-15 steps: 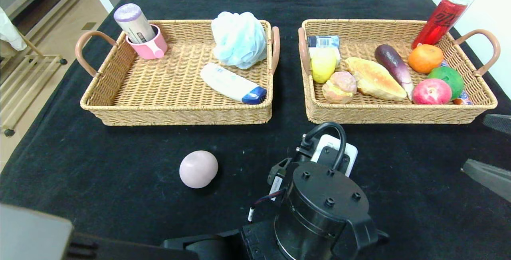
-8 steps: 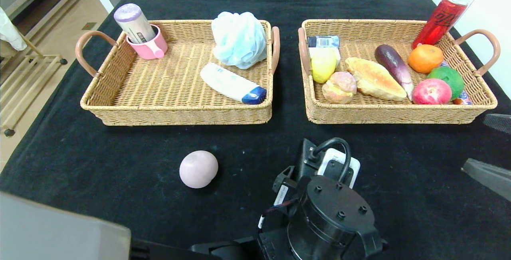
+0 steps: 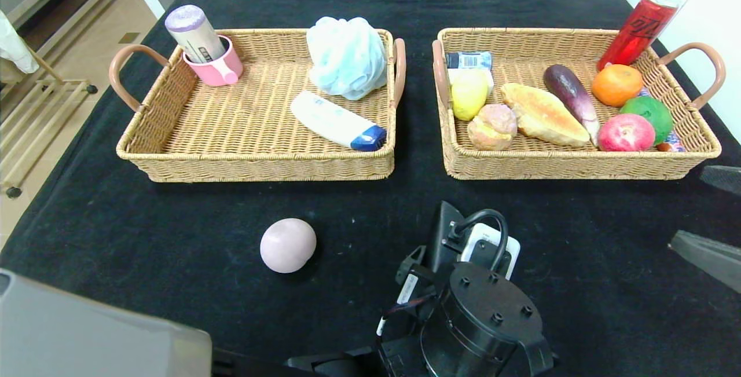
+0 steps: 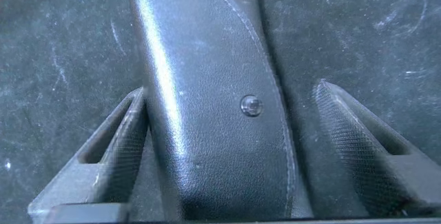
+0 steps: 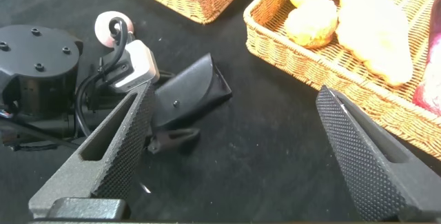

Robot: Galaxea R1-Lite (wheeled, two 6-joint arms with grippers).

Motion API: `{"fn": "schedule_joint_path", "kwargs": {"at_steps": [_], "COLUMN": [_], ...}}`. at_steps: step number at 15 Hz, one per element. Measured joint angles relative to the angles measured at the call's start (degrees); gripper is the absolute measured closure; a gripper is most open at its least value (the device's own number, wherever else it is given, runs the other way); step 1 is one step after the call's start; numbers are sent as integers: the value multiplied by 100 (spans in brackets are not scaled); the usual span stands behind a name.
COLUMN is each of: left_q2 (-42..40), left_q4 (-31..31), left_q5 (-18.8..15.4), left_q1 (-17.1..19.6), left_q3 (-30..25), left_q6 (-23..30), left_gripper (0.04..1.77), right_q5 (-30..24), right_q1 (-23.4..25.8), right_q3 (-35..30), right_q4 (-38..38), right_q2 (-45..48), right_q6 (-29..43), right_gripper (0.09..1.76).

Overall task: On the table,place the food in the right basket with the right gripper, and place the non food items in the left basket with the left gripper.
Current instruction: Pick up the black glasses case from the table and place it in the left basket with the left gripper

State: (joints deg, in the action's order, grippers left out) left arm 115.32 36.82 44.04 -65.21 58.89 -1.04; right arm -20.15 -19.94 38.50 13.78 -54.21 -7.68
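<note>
A black leather case (image 4: 207, 114) lies flat on the black cloth; its far end shows past my left wrist (image 3: 448, 220). My left gripper (image 4: 231, 93) is down over it with a finger on either side. One finger is against the case's edge, the other stands a little off, so the gripper is open. My right gripper (image 5: 238, 93) hangs open and empty near the table's right edge (image 3: 689, 209), in front of the right basket (image 3: 579, 165). A pale pink round thing (image 3: 288, 245) sits alone on the cloth, in front of the left basket (image 3: 173, 157).
The left basket holds a pink cup (image 3: 215, 67) with a tube, a blue bath puff (image 3: 346, 55) and a white tube (image 3: 336, 120). The right basket holds bread (image 3: 544, 115), an eggplant (image 3: 570, 96), several fruits and a red can (image 3: 639, 26).
My left wrist has come down lower toward the table, so the case's far end shows beyond it. The right arm and the other things have not moved.
</note>
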Motion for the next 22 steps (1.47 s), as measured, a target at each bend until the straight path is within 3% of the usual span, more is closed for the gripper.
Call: {"fn": "schedule_joint_path", "kwargs": {"at_steps": [3, 6, 15, 22], "left_q2": [15, 13, -39, -1067], "left_q4": [1, 4, -11, -96], "left_q5": [-2, -2, -4, -105], "left_q1": [-6, -9, -9, 63], "left_q3": [0, 0, 11, -40], "left_q6": [0, 0, -12, -80], "left_gripper": [72, 98, 102, 103], "right_q5": [-2, -2, -5, -5], "right_q1": [0, 0, 0, -12], "right_q3": [0, -2, -18, -46], "right_q4": [2, -5, -6, -9], "right_q2": [2, 9, 9, -39], "right_q6": [0, 0, 0, -6], "right_gripper": [14, 14, 14, 14]}}
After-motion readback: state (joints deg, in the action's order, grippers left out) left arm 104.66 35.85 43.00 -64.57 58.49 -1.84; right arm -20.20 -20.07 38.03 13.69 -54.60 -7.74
